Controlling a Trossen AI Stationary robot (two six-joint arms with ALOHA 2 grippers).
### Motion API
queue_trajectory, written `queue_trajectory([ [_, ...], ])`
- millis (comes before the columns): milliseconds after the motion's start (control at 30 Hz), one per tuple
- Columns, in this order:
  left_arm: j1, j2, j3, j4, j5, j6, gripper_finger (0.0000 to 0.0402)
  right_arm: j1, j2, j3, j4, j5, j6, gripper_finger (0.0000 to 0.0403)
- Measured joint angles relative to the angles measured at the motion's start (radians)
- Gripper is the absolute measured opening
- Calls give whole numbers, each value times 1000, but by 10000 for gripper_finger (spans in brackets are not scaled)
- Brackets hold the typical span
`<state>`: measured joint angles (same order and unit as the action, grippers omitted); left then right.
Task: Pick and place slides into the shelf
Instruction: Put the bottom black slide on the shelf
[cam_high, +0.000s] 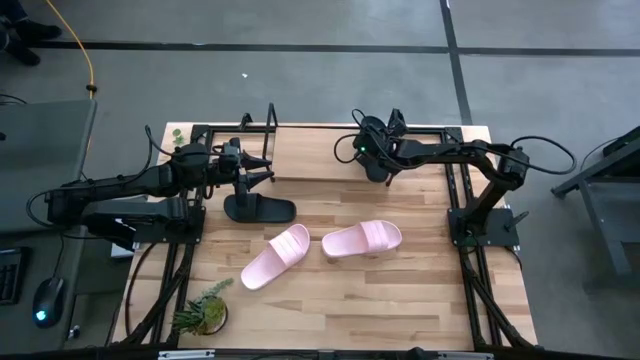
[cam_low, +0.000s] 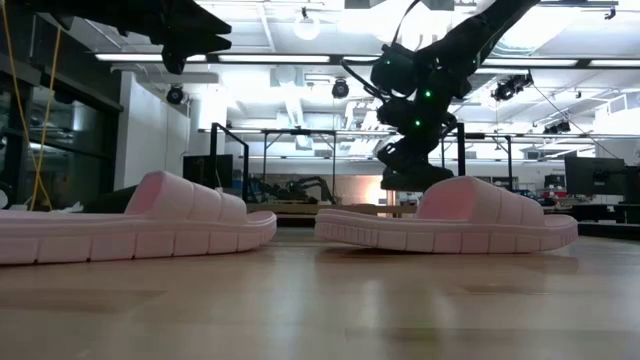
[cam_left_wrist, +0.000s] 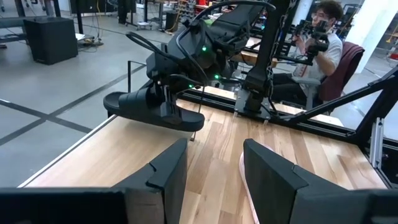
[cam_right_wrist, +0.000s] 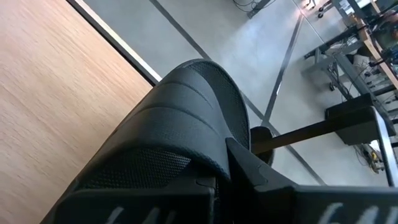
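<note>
A black slide (cam_right_wrist: 180, 130) fills most of the right wrist view, its ribbed strap uppermost and close to the lens. The right pincer (cam_right_wrist: 233, 168) is closed on it, one dark finger (cam_right_wrist: 261, 171) lying across the strap's edge. Light wooden tabletop (cam_right_wrist: 56, 81) shows beside the slide. Beyond the tabletop edge lies grey floor (cam_right_wrist: 249, 50) crossed by dark lines.

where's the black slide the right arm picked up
The black open-toe rubber slide is clamped in the right pincer, held above the far edge of the light wooden table, over the right end of the wooden shelf with black wire ends.
</note>
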<state>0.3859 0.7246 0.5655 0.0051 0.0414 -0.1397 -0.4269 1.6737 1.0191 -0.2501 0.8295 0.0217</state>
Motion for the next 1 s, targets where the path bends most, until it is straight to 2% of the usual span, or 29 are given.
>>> queue_trajectory([
  [433, 0, 0, 0, 0, 0, 0, 143, -4, 57, 1, 9, 24, -14, 0],
  [1000, 0, 0, 0, -7, 0, 0, 143, -6, 58, 2, 1, 5, 0, 0],
])
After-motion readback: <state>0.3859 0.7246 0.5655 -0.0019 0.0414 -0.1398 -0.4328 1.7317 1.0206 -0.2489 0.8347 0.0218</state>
